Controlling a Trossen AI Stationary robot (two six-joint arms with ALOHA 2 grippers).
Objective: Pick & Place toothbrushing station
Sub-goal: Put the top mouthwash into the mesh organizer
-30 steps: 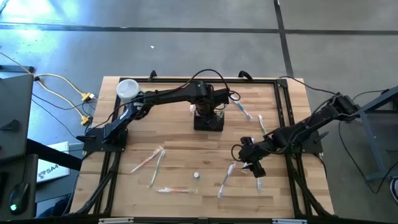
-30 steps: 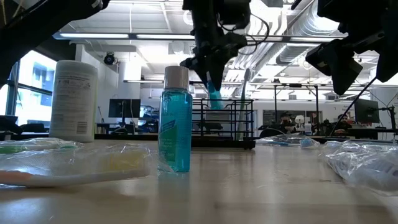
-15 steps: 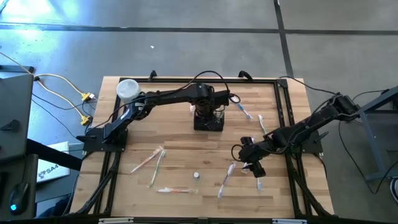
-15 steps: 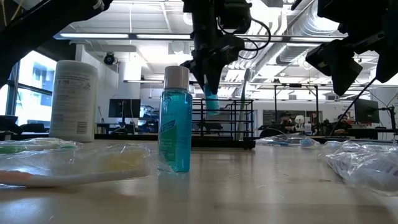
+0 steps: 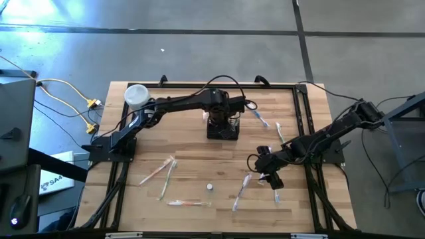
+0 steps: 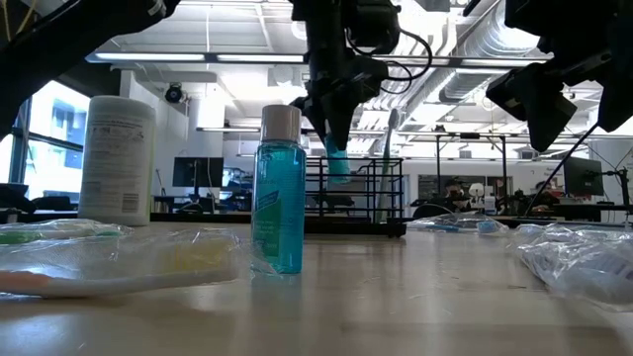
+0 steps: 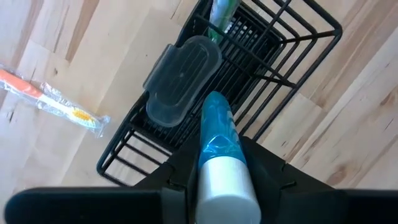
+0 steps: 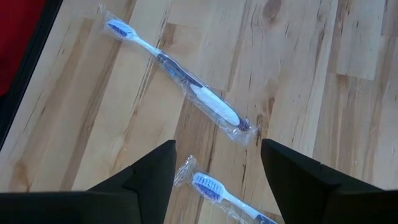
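The toothbrushing station, a black wire caddy (image 5: 222,130) (image 7: 292,56) (image 6: 368,198), stands on the table's far middle. It holds a grey translucent case (image 7: 181,81) and a green item (image 7: 222,11). My left gripper (image 5: 222,114) (image 7: 224,168) hangs right over it, shut on a small blue bottle with a white cap (image 7: 217,134) (image 6: 336,163). My right gripper (image 5: 271,174) (image 8: 217,149) hovers open above wrapped toothbrushes (image 8: 186,81) at the near right. My left gripper pinches the blue bottle between its two fingers just below the white cap (image 7: 214,158). The fingers come from above, pointing down. The bottle hangs nearly upright, cap end up, and its lower end (image 6: 337,178) dips between the caddy's top wires.
A white cylindrical container (image 5: 136,95) (image 6: 117,158) stands at the far left. A blue mouthwash bottle (image 6: 278,193) (image 5: 209,187) stands near the front middle. Wrapped toothbrushes lie about at the near left (image 5: 159,171), the front (image 5: 186,203) and the far right (image 5: 259,118).
The blue bottle in my left gripper has tipped a little closer to upright, and its lower end has sunk slightly into the caddy's top. My right gripper has kept still.
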